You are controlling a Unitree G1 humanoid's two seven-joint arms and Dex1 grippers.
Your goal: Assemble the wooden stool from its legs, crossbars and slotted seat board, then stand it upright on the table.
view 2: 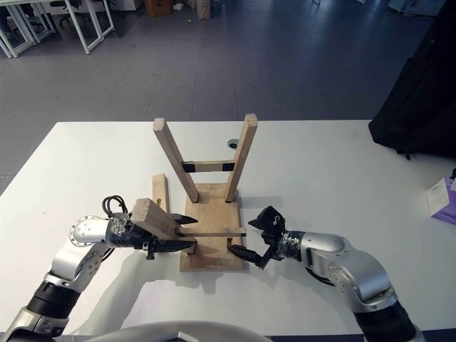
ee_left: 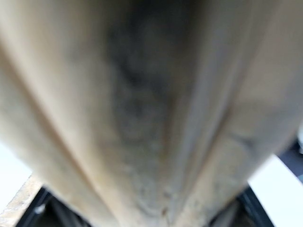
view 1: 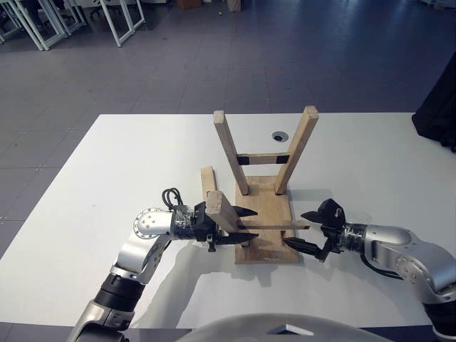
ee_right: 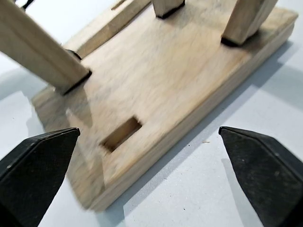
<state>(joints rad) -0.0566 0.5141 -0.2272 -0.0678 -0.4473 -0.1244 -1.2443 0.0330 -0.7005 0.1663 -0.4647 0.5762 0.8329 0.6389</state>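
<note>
Seat board (view 1: 274,203) lies flat, underside up, mid-table (view 1: 107,178), so the slots face up for the legs. Two far legs (view 1: 230,151) already stand in the far slots, splayed and tied by a crossbar (view 1: 262,159); that half looks done.

Left gripper (view 1: 249,224) is clamped on a third leg (view 1: 219,206) at the board's near-left corner. The leg is tilted, with its lower end at the slot there (seated or not, can't tell). A thin bar (view 1: 278,226) runs from this leg across the near edge, probably held level so that it can meet the fourth leg.

Right gripper (view 1: 298,229) has its jaws spread and grasps nothing. It sits just beside the near-right corner, close to the bar's free end. Its wrist view looks between both fingertips (ee_right: 38,165) at the empty slot (ee_right: 122,134), so it looks lined up on that corner.

A spare leg (view 1: 207,178) lies flat just left of the board, apart from both grippers. It likely goes into the empty slot.

Judgement: roughly halfway. Near pair unfinished, stool not yet turned upright.
</note>
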